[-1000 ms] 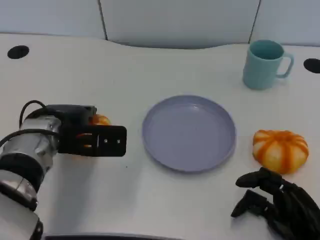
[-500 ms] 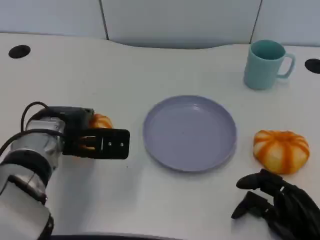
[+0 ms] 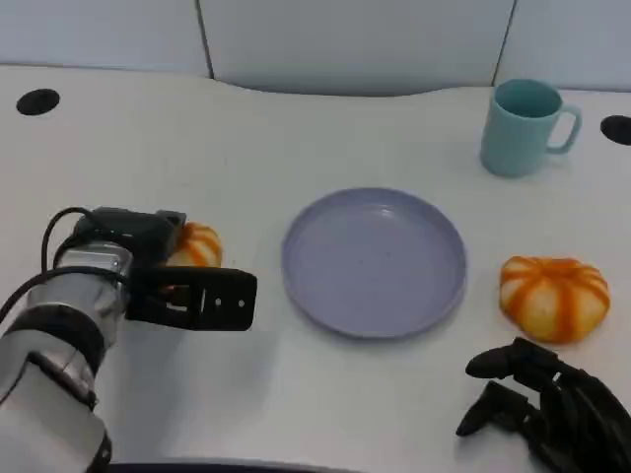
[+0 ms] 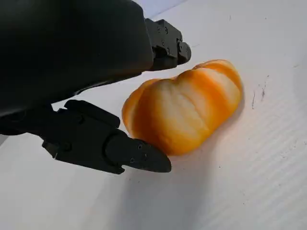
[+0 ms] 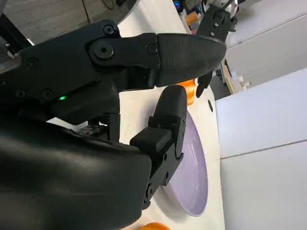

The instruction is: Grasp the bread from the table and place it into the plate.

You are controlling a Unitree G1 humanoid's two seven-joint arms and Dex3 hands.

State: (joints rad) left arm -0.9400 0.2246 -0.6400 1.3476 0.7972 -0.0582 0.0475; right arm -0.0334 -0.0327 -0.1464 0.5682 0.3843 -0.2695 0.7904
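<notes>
On the near edge, right hand: the right hand (image 3: pixel 547 409) rests low on the white tabletop (image 3: pixel 296 128), its black fingers (image 3: pixel 493 360) curled loosely and apart, holding nothing; from its own wrist view the fingers (image 5: pixel 168 124) reach out over bare surface toward the plate (image 5: pixel 194 177).
Left hand: the left hand (image 3: pixel 187 296) sits at the near left on its silver forearm (image 3: pixel 54 335), just in front of a small orange bread roll (image 3: pixel 195 244).
Left fingers: in the left wrist view the fingers (image 4: pixel 136 155) lie on either side of the bread roll (image 4: pixel 184 112), one tip close against its lower edge, another by its top; they are spread and I cannot see them clamped on it, and whether they touch it I cannot tell.
Bread roll: it lies on the tabletop, orange with pale stripes, to the left of the plate and apart from it.
Second bread: a larger striped orange loaf (image 3: pixel 552 296) lies just right of the plate, beyond the right hand.
Plate: the lavender plate (image 3: pixel 373 261) sits mid-table with nothing on it.
Far right: a teal mug (image 3: pixel 523 126) stands upright, handle to the right.
</notes>
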